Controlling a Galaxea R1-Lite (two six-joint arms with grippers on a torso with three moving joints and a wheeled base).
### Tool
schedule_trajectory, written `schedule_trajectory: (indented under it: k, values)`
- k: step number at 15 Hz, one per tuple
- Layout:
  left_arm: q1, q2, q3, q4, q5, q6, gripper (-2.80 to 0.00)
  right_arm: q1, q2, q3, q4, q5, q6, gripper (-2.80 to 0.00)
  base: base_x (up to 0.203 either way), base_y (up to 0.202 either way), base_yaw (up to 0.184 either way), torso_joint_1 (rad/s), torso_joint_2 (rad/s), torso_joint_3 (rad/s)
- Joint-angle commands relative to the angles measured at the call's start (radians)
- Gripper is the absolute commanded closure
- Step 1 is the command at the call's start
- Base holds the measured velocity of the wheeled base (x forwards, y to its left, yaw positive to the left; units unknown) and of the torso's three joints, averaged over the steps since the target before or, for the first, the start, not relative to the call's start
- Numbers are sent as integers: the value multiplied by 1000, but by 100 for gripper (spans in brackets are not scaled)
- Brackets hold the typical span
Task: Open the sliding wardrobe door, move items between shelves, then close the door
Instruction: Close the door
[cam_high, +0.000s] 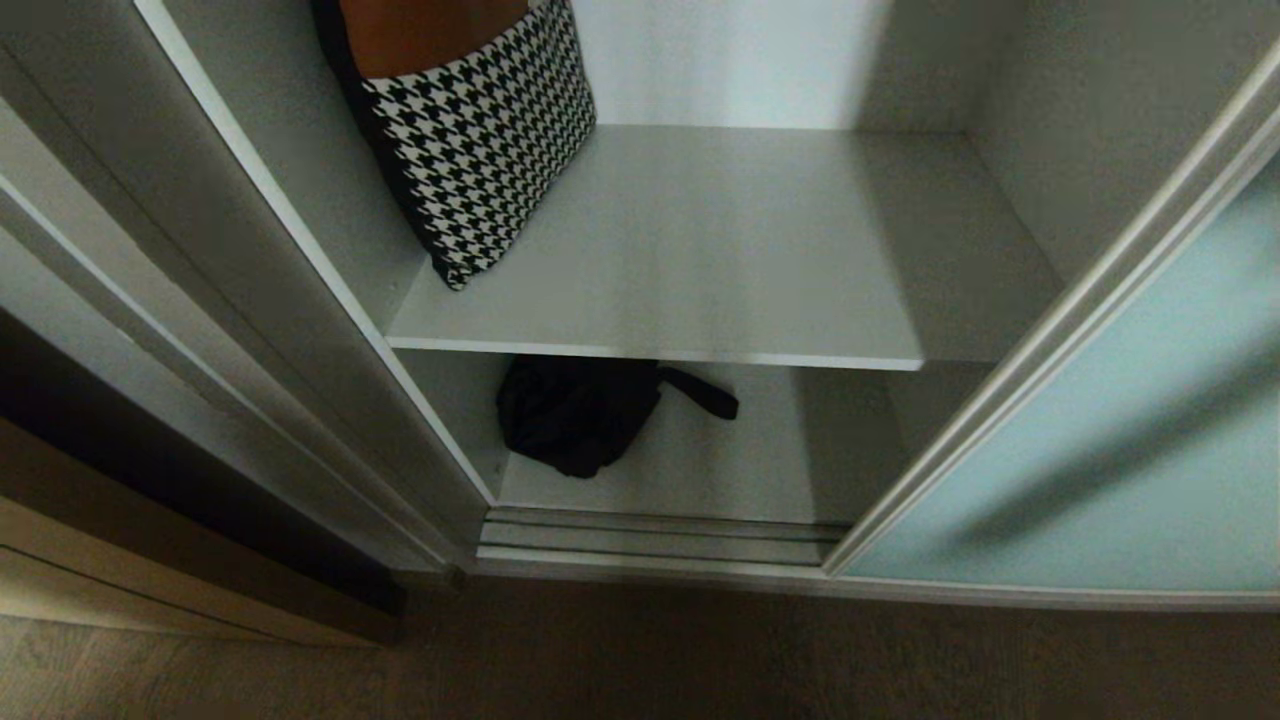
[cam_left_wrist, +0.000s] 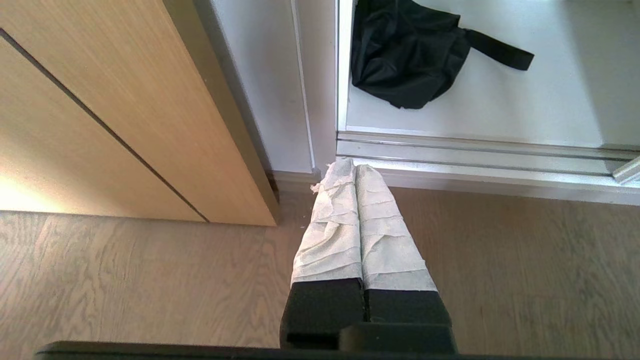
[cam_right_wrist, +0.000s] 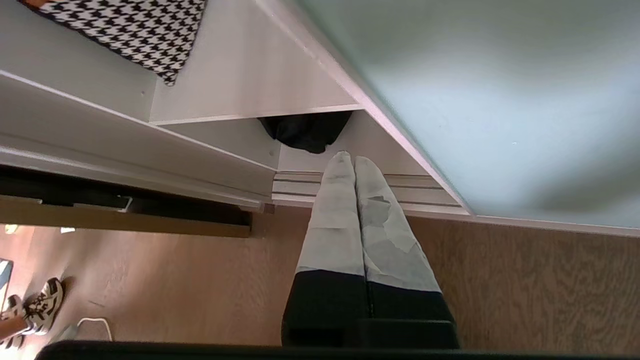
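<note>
Nearest, both claws hang low over the wood floor (cam_left_wrist: 150, 280) in front of the wardrobe, neither showing in the head view. The left claw (cam_left_wrist: 350, 167) is clenched and empty, its tips near the ribbed floor track (cam_high: 650, 535). The right claw (cam_right_wrist: 352, 160) is likewise clenched on nothing, pointing toward the opening.

The sliding wardrobe door (cam_high: 1120, 430) stands pushed aside to the right, so opening looks done; the step in hand seems to be moving items. The next move likely calls for a claw to release and reach into the wardrobe.

On the lower shelf (cam_high: 720, 460) lies a crumpled black bag (cam_high: 575, 410), its strap trailing right. Farther in, on the upper shelf (cam_high: 720, 260), a houndstooth bag (cam_high: 480, 130) leans against the left wall.
</note>
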Motion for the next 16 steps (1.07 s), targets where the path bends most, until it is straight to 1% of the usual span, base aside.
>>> schedule_trajectory:
  k: [1, 3, 5, 8, 12, 16]
  values:
    - [1, 2, 0, 0, 0, 0, 0, 3, 45, -22, -1, 0, 2, 0, 0, 0, 0, 0, 0, 0]
    - [1, 2, 0, 0, 0, 0, 0, 2, 74, -31, -42, -9, 2, 0, 0, 0, 0, 0, 0, 0]
    - [1, 2, 0, 0, 0, 0, 0, 1, 99, -31, -81, -39, 2, 0, 0, 0, 0, 0, 0, 0]
    - [0, 2, 0, 0, 0, 0, 0, -25, 123, -28, -125, -48, 2, 0, 0, 0, 0, 0, 0, 0]
    - [1, 2, 0, 0, 0, 0, 0, -49, 126, -28, -129, -47, 0, 0, 0, 0, 0, 0, 0, 0]
    - [0, 2, 0, 0, 0, 0, 0, -42, 132, -13, -151, -42, 0, 0, 0, 0, 0, 0, 0, 0]
